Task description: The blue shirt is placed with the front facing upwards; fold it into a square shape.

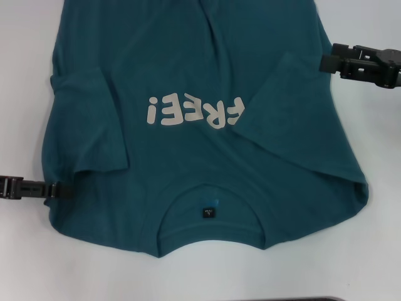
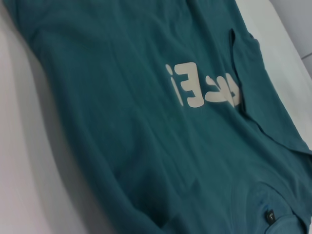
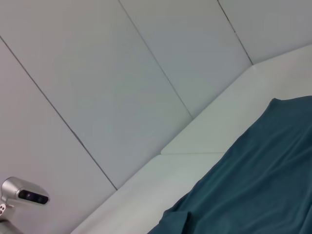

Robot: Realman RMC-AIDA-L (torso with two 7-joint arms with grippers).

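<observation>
Blue shirt (image 1: 207, 125) lies flat on the white tabletop (image 1: 376, 263), front up, lettering "FREE!" (image 1: 194, 111) showing, collar (image 1: 210, 216) toward the robot. Both sleeves are folded inward over the chest: left sleeve (image 1: 88, 119) lies over the body just inboard of the left fingers, right sleeve (image 1: 294, 113) lies over the right chest and reaches the end of the lettering.

Left gripper (image 1: 55, 189) sits at the shirt's left edge near the shoulder, tips touching or just beside the cloth. Cannot tell how far its fingers are parted or whether any fabric is pinched. Right gripper (image 1: 326, 63) sits at the right edge, farther from the collar than the left one; finger state likewise cannot be told.

Judgement: sleeve folds appear done; lengthwise fold not yet made. Next move likely calls for the left gripper alone to draw the bunched left shoulder edge outward and straighten it, keeping the sleeves tucked.
</observation>
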